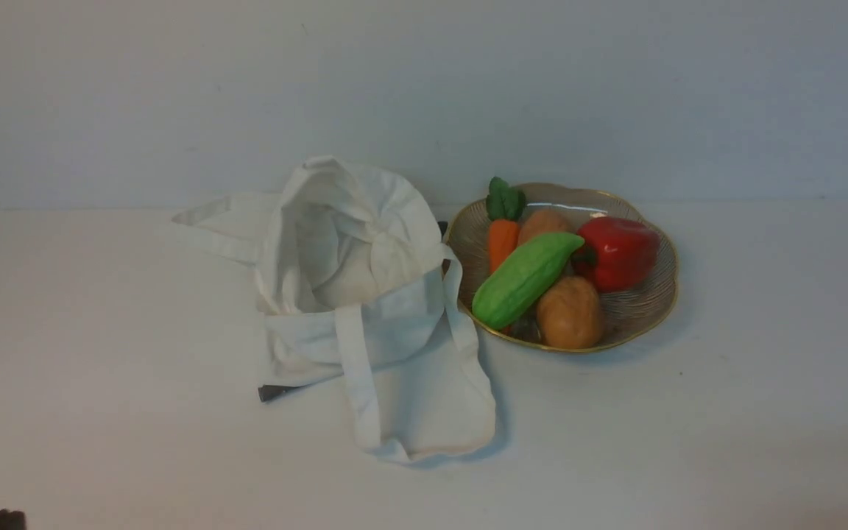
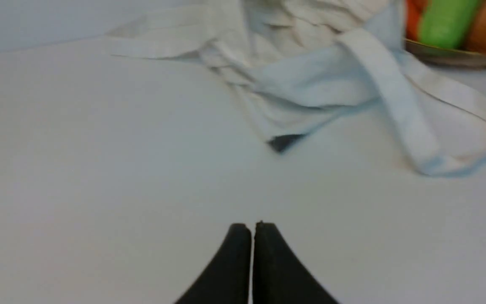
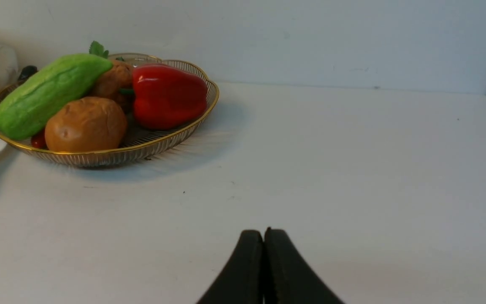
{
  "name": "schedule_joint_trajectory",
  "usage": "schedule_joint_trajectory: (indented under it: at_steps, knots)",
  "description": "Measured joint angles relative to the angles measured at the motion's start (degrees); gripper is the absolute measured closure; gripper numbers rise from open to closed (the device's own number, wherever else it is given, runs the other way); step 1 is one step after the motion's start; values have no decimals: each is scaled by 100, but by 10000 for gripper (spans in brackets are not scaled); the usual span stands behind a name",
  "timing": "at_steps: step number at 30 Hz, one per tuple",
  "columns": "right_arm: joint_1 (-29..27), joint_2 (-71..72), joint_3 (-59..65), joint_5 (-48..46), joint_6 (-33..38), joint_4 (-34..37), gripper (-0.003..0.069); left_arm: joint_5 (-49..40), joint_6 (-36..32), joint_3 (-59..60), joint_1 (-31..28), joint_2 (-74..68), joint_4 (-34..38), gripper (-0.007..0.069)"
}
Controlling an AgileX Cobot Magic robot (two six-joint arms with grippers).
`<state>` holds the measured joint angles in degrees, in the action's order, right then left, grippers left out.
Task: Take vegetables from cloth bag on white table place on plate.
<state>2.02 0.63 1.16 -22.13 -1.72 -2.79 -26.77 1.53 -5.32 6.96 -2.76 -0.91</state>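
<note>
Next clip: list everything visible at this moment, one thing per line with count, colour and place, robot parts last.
white table: one, matte white, under everything.
cloth bag: one, off-white, slumped on the table left of the plate, mouth open.
plate: one, brownish glass with a gold rim, on the table right of the bag.
green vegetable: one, bright green, in the plate on the bag side.
carrot: one, orange with green leaves, in the plate, back left.
potatoes: two, tan, in the plate, one front, one back.
red pepper: one, red, in the plate, right side.
dark object: one, dark grey, poking out under the bag; unidentifiable.
left claw: one, black, shut, empty, over bare table.
right claw: one, black, shut, empty, over bare table.
</note>
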Motion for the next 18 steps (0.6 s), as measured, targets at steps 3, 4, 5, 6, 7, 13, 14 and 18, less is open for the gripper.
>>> schedule_joint_trajectory:
  at_steps: [3, 4, 5, 6, 7, 13, 14, 18]
  knots:
    - [0, 0, 0, 0, 0, 0, 673, 107, -6, 253, -806, 315, 0, 629]
    - [0, 0, 0, 0, 0, 0, 673, 121, -6, 279, -915, 328, 0, 629]
    - [0, 0, 0, 0, 0, 0, 673, 147, -6, 305, -1001, 336, -6, 629]
    - [0, 0, 0, 0, 0, 0, 673, 159, -6, 316, -1033, 336, -15, 629]
    - [0, 0, 0, 0, 0, 0, 673, 159, -24, 316, -1026, 336, -19, 629]
    - [0, 0, 0, 0, 0, 0, 673, 126, -231, 316, -709, 336, -45, 629]
    - [0, 0, 0, 0, 0, 0, 673, 81, -254, 316, -572, 336, -51, 629]
    - [0, 0, 0, 0, 0, 0, 673, 11, -260, 323, -353, 336, -57, 629]
